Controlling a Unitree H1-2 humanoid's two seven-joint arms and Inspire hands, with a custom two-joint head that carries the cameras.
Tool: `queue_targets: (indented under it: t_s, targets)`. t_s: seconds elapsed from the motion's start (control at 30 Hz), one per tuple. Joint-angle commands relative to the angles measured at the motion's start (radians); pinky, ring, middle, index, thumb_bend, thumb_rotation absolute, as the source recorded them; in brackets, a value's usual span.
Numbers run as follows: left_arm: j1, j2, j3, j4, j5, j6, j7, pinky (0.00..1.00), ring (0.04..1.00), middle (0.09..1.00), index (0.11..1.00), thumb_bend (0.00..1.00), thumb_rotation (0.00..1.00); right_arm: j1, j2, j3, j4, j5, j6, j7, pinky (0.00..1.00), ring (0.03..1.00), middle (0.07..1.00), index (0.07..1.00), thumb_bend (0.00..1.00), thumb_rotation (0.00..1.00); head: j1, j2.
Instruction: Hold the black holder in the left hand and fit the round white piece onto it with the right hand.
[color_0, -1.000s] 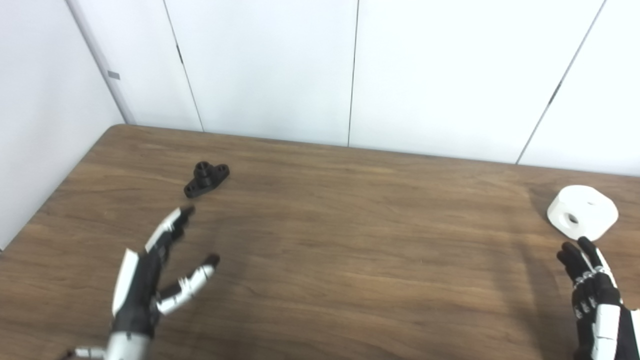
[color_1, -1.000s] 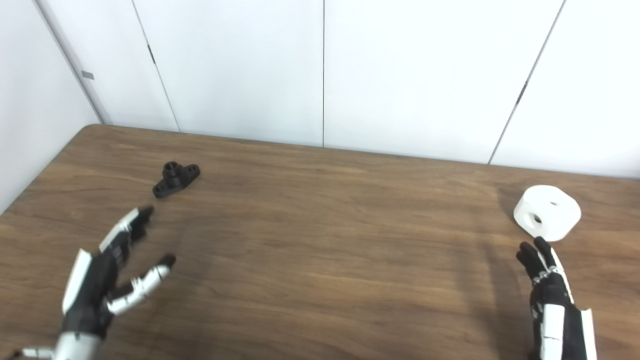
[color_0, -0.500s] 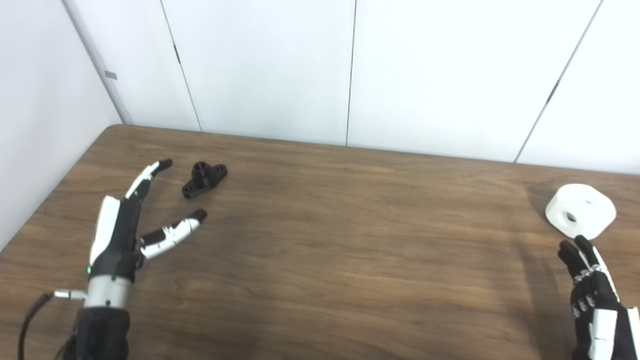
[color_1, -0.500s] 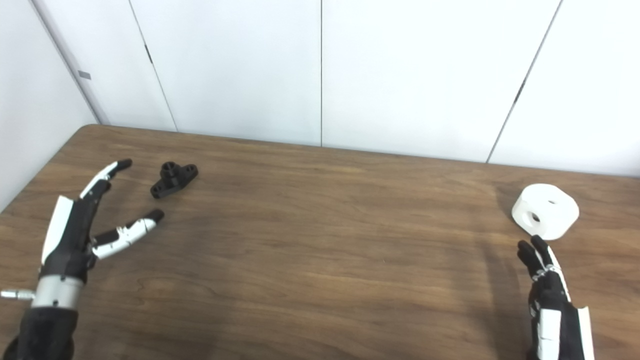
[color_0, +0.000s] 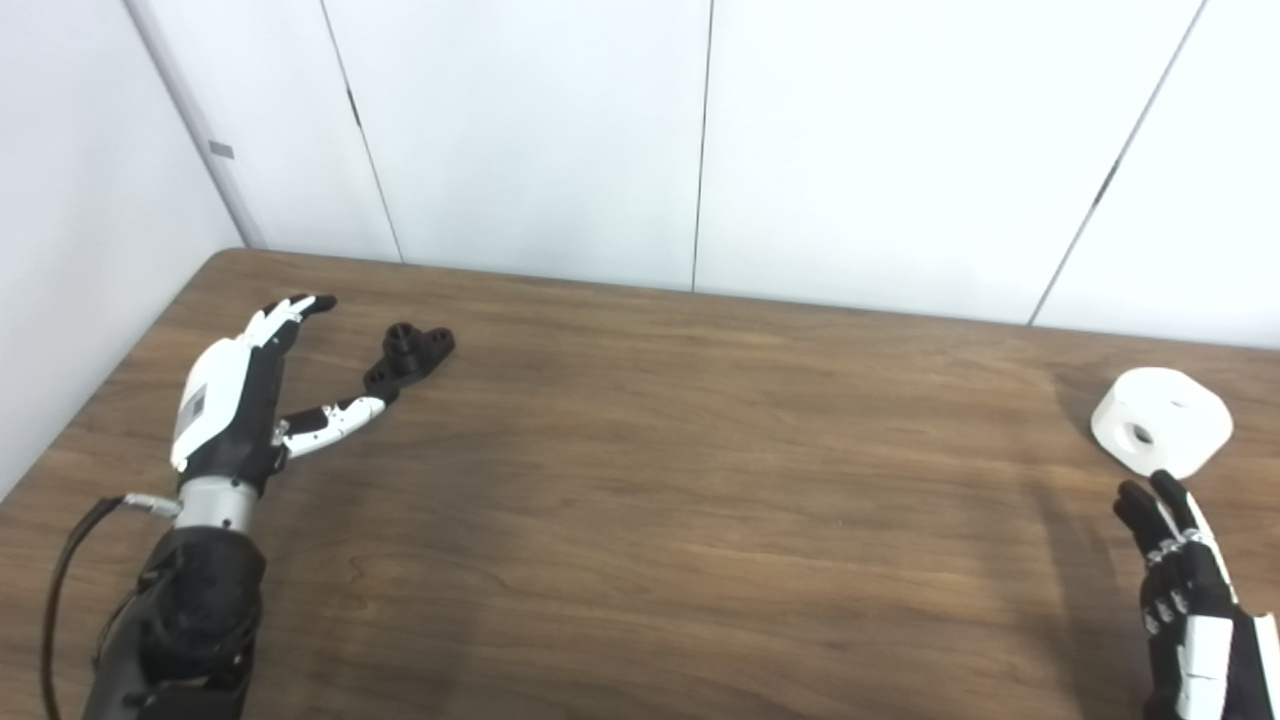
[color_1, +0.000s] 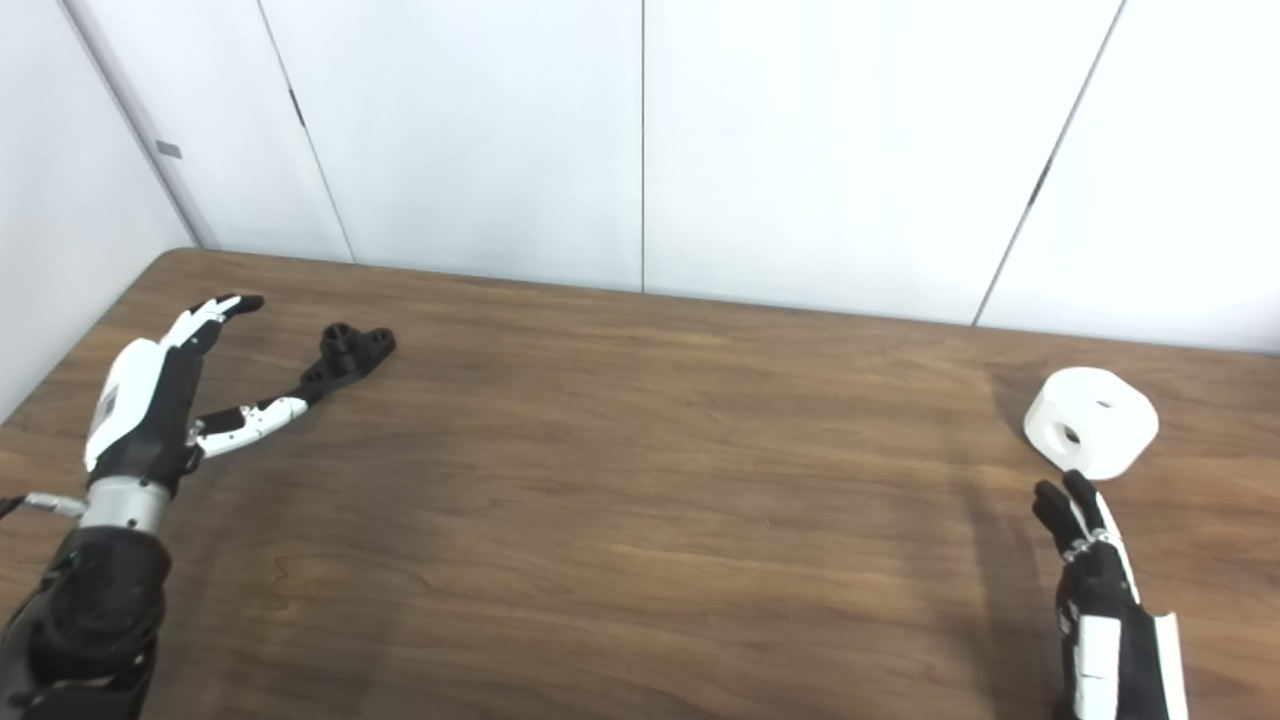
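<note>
— When you look from each eye, do you see different things?

— Almost the same; only the left eye shows a wire looping by the left arm.

— Where is the black holder (color_0: 409, 357)?

— Far left on the table (color_0: 640, 500). It is long, with a short tube on top, pointing near-left to far-right. The left hand (color_0: 240, 400) is spread wide, its thumb tip at the holder's near end.

— And the round white piece (color_0: 1162, 421)?

— Far right, holes showing. The right hand (color_1: 1100, 600) is just near it, fingers straight, holding nothing.
</note>
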Motion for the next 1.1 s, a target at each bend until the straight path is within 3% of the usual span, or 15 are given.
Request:
queue_targets:
  t_s: [0.0, 0.53, 0.8, 1.07]
  targets:
    - [-0.056, 0.037, -0.01, 0.013, 0.045, -0.018, 0.042, 1.0, 0.995, 0.942, 0.845, 0.83, 0.4, 0.099, 0.004, 0.005, 0.071, -0.001, -0.005, 0.009, 1.0, 0.901, 0.89, 0.928, 0.64, 1.0, 0.0, 0.0]
    - [-0.167, 0.071, -0.097, 0.23, 0.101, 0.022, 0.059, 1.0, 0.968, 0.909, 0.798, 0.87, 0.4, 0.105, 0.004, 0.008, 0.067, -0.009, -0.013, 0.011, 1.0, 0.891, 0.89, 0.933, 0.66, 1.0, 0.002, 0.01]
    - [-0.194, 0.097, -0.15, 0.265, 0.137, 0.106, 0.024, 1.0, 0.974, 0.916, 0.801, 0.85, 0.43, 0.108, 0.004, 0.009, 0.063, -0.017, -0.011, 0.011, 1.0, 0.901, 0.893, 0.942, 0.65, 1.0, 0.002, 0.011]
    - [-0.223, 0.101, -0.184, 0.296, 0.144, 0.14, 0.033, 1.0, 0.963, 0.904, 0.787, 0.83, 0.39, 0.1, 0.006, 0.008, 0.083, -0.019, -0.024, 0.009, 1.0, 0.898, 0.892, 0.942, 0.63, 1.0, -0.003, 0.002]
